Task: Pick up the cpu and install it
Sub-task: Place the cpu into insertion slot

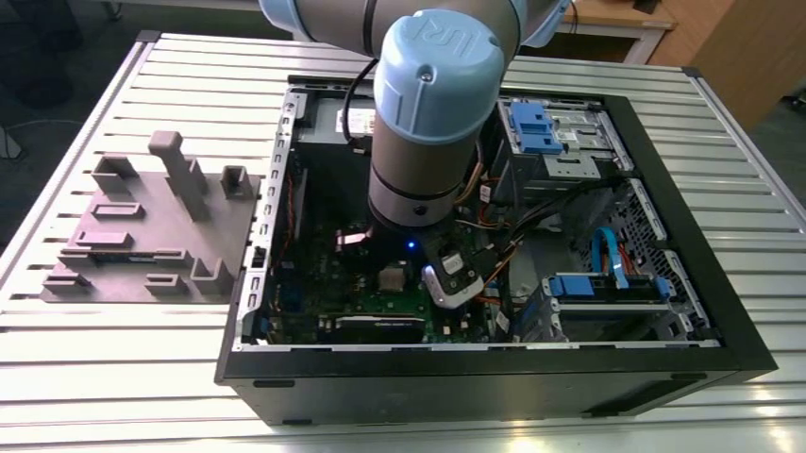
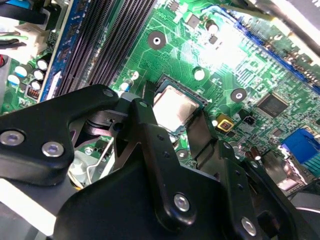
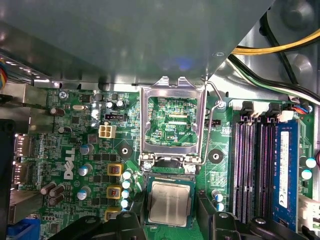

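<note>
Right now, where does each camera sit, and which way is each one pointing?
Exterior view: off the arm and above, looking down on the open computer case on the slatted table; the arm reaches into it.
First wrist view: on the wrist, looking straight down on the motherboard; the gripper shows astride the cpu.
Second wrist view: on the wrist, slanting across the motherboard; the gripper's black body stands in front.
Shared: both wrist views show the cpu with the gripper around it.
</note>
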Robot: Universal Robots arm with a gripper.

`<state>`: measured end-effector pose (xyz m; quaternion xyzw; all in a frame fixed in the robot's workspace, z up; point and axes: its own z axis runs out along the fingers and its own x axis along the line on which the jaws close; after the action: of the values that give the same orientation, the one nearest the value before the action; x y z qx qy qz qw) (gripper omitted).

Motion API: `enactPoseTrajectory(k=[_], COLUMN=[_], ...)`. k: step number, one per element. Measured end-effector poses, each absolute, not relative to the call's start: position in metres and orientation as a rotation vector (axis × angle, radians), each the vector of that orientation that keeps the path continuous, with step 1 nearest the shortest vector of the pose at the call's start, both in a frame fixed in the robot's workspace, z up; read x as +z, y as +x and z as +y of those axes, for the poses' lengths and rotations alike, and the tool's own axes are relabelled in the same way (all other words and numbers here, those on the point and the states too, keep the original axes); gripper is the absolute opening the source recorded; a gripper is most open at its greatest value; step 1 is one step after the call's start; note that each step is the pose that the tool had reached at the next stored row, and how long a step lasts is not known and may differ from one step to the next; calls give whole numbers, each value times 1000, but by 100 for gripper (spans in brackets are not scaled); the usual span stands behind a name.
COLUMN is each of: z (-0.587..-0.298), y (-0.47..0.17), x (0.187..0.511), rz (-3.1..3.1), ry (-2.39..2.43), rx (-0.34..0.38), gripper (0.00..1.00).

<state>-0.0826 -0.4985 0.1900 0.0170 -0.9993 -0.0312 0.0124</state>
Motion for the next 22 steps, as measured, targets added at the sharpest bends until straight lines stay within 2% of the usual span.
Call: enactPoseTrajectory(k=[8, 10, 22], z=[-499, -499, -499], y=[-83, -83, -83], x=[190, 190, 190], rz=[-3115, -3115, -3115], ry=[53, 53, 59], rx=[-97, -97, -98], gripper=[52, 43, 43])
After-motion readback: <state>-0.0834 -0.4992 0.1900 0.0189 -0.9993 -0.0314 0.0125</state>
